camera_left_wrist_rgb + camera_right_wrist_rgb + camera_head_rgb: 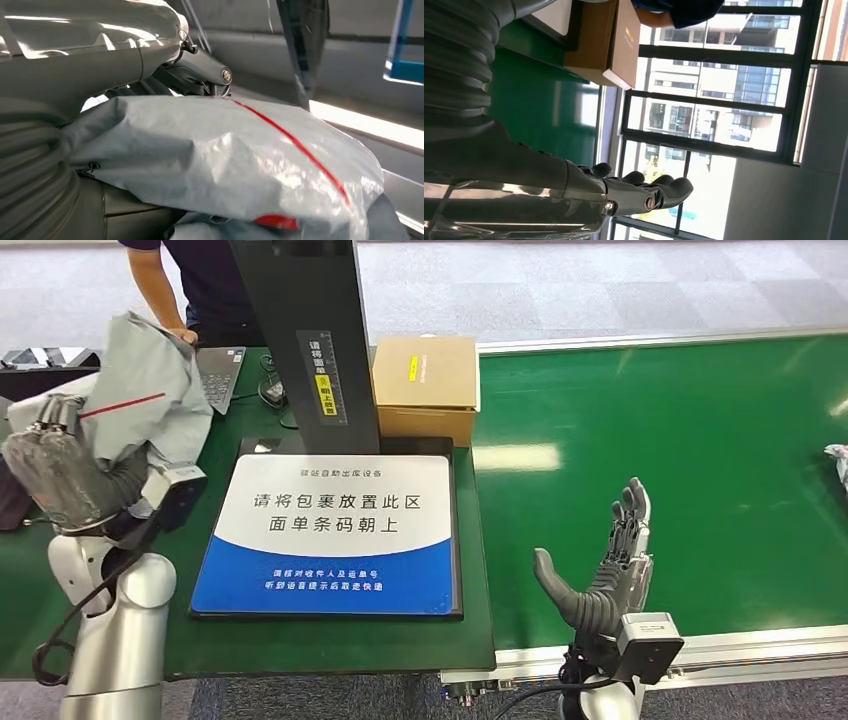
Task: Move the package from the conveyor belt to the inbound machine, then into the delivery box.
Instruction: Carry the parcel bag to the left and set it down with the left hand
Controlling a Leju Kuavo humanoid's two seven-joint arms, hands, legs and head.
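holding the grey package (140, 390) in the left hand (62, 472), lifted off to the left of the inbound machine's scan pad (335, 532) and above the green table there. fingers wrapped round the lower end of the bag, thumb pressed against it in the left wrist view, bulk of the soft poly mailer with its red stripe flopping up and over the hand. next, probably, carrying on toward the delivery box, or else setting down on the pad; hard to say which from here. worth keeping the grip firm but low, since the slack film could slide or sag; moving fast, keeping clear of the black post (300, 330) and the person (185, 280) standing close behind. right hand (600, 570) open and empty, fingers spread upright over the conveyor belt (680, 440), well apart from the package. cardboard box (425, 390) beside the post.
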